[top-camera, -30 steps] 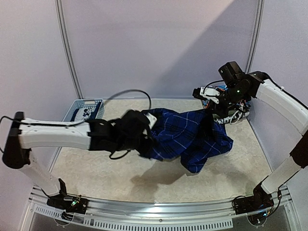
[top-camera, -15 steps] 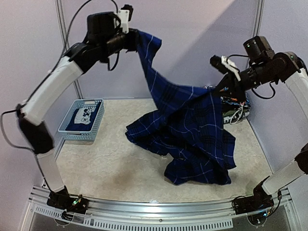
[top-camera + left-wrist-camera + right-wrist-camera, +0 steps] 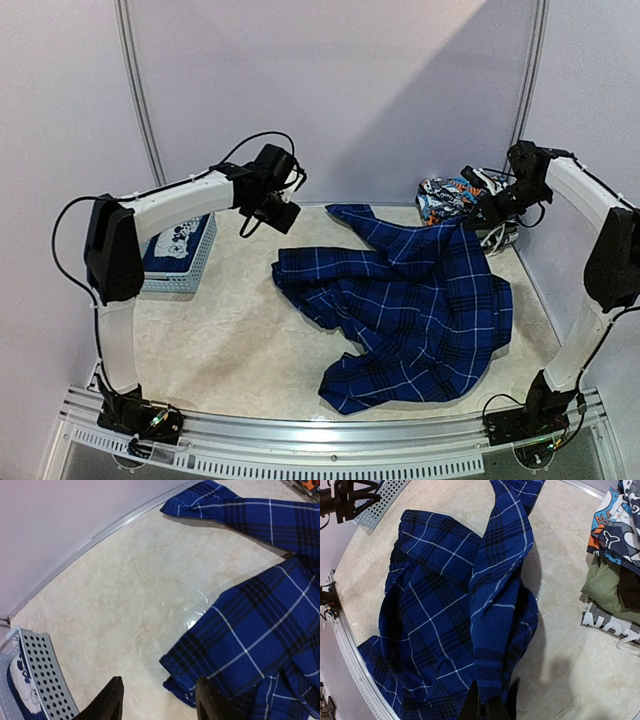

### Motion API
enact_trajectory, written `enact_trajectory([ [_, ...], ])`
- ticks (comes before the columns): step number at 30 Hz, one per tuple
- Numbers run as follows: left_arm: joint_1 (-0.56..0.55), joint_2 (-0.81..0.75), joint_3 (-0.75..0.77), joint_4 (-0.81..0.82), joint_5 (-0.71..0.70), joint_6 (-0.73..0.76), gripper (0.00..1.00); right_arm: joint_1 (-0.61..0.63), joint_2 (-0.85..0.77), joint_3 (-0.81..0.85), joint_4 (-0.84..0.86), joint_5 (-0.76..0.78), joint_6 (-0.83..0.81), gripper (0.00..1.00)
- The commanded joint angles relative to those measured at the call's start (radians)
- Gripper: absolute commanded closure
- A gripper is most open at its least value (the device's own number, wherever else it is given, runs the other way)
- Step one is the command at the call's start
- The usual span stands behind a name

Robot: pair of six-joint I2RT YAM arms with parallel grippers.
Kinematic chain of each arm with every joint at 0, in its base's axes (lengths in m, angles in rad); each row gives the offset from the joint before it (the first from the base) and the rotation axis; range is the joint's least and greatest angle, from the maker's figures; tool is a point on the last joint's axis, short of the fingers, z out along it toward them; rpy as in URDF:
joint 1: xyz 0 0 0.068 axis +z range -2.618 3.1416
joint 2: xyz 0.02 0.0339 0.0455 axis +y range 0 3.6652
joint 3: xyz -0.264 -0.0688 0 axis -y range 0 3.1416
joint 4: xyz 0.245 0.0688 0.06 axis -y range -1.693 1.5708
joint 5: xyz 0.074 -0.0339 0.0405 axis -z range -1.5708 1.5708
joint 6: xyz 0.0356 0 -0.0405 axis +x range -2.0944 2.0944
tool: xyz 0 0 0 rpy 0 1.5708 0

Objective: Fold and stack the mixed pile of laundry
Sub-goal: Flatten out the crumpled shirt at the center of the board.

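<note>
Two grippers: left gripper (image 3: 160, 701) has jaws apart and empty, hovering over the far-left part of the table (image 3: 220, 350), near the basket (image 3: 170, 285). Right gripper (image 3: 487, 705) is pinched shut on the edge of the shirt (image 3: 410, 300) near the far-right corner. Shirt lies rumpled across the table's middle and right. Basket at the left edge holds a navy tee (image 3: 178, 240). Pile (image 3: 450, 195) of other clothes sits in the far-right corner, beside the right gripper.
</note>
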Motion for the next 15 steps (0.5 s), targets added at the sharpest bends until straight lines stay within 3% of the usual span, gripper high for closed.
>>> enact_trajectory([
  [1, 0.013, -0.139, -0.092, -0.063, 0.083, 0.004, 0.47, 0.009, -0.094, -0.045, 0.085, -0.067, 0.031, 1.00],
  [8, 0.065, -0.016, -0.056, -0.119, 0.104, -0.164, 0.46, 0.009, -0.132, -0.121, 0.137, -0.060, 0.040, 1.00],
  [15, 0.119, 0.081, -0.018, -0.120, 0.361, -0.301, 0.50, 0.008, -0.122, -0.125, 0.131, -0.062, 0.036, 1.00],
])
